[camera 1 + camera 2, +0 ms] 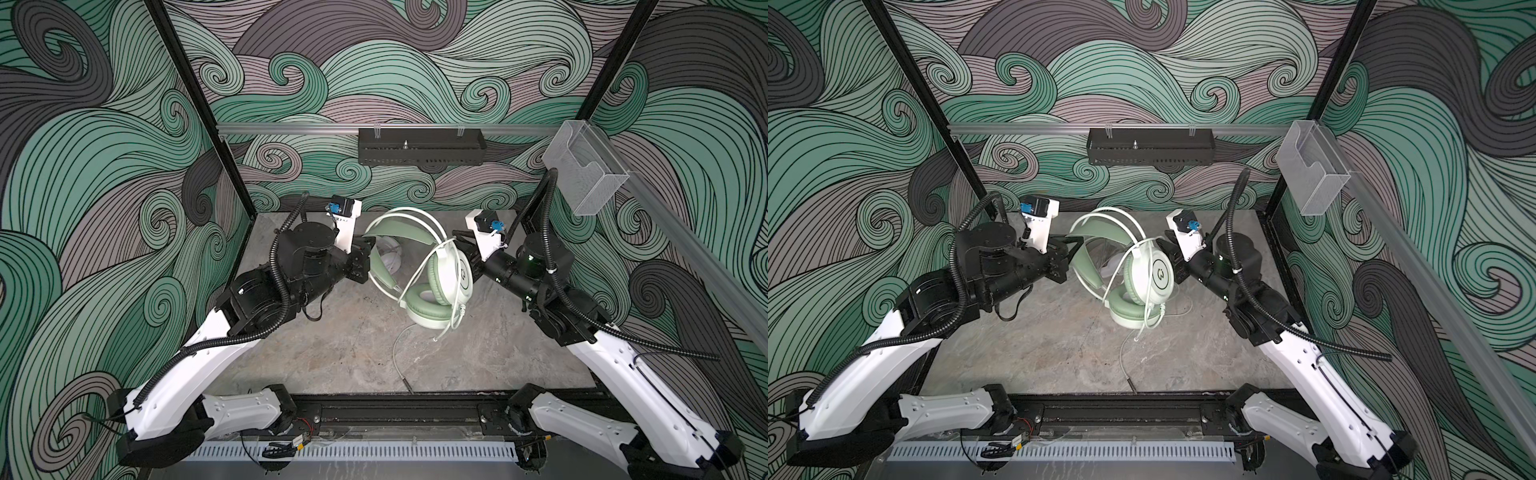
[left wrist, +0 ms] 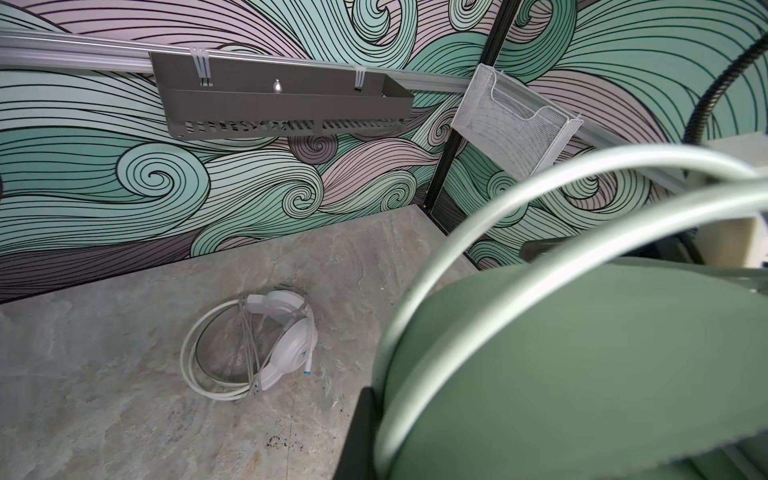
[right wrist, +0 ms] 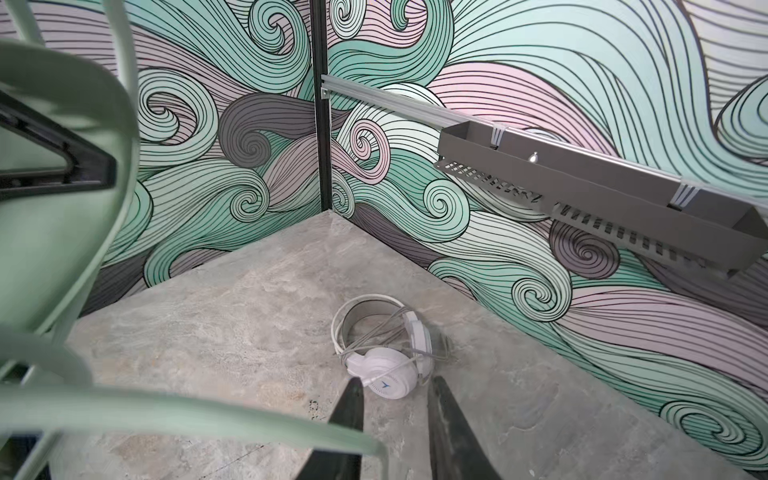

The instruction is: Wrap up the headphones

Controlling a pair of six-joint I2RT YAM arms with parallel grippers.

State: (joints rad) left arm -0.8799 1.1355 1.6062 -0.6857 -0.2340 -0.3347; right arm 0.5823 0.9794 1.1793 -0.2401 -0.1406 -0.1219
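One mint headset point(image 1: 428, 305) in left hand point(image 1: 367, 241)

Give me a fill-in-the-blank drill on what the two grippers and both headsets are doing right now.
The left gripper is shut on the mint green headset's ____.
The right gripper stands ____, nothing between its jaws.
The white headset lies on the ____, cable wound around it.
Missing: headband; open; table.

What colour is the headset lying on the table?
The headset is all white, with a small blue earcup logo; the right wrist view shows it best.
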